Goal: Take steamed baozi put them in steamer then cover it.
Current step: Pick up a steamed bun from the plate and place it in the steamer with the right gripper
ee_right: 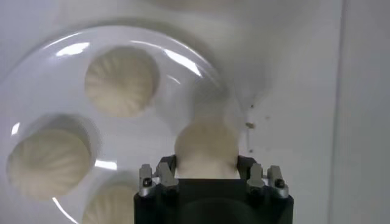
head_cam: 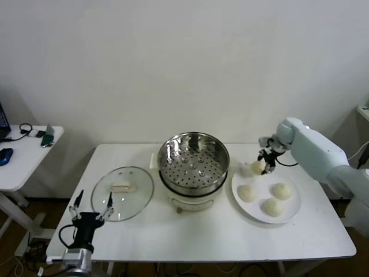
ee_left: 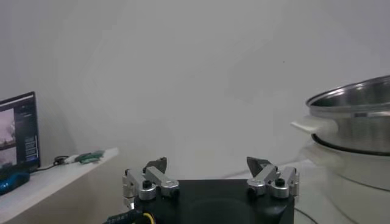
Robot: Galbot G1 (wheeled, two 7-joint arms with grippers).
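My right gripper (head_cam: 264, 164) is shut on one cream-white baozi (head_cam: 257, 167), held just above the far left edge of the white plate (head_cam: 291, 213). Three more baozi (head_cam: 273, 207) lie on that plate. In the right wrist view the held baozi (ee_right: 206, 146) fills the gap between the fingers of the right gripper (ee_right: 206, 163), with the plate (ee_right: 164, 122) below. The empty steamer (head_cam: 194, 161) stands mid-table, left of the plate. The glass cover (head_cam: 122, 193) lies flat left of the steamer. My left gripper (head_cam: 91, 206) hangs open at the cover's near left edge, holding nothing.
A small side table (head_cam: 23, 156) with a mouse and cables stands off to the left. The left wrist view shows my open left gripper (ee_left: 207, 167), the steamer's wall (ee_left: 359, 115) and a laptop (ee_left: 18, 137) on that side table. A white wall is behind.
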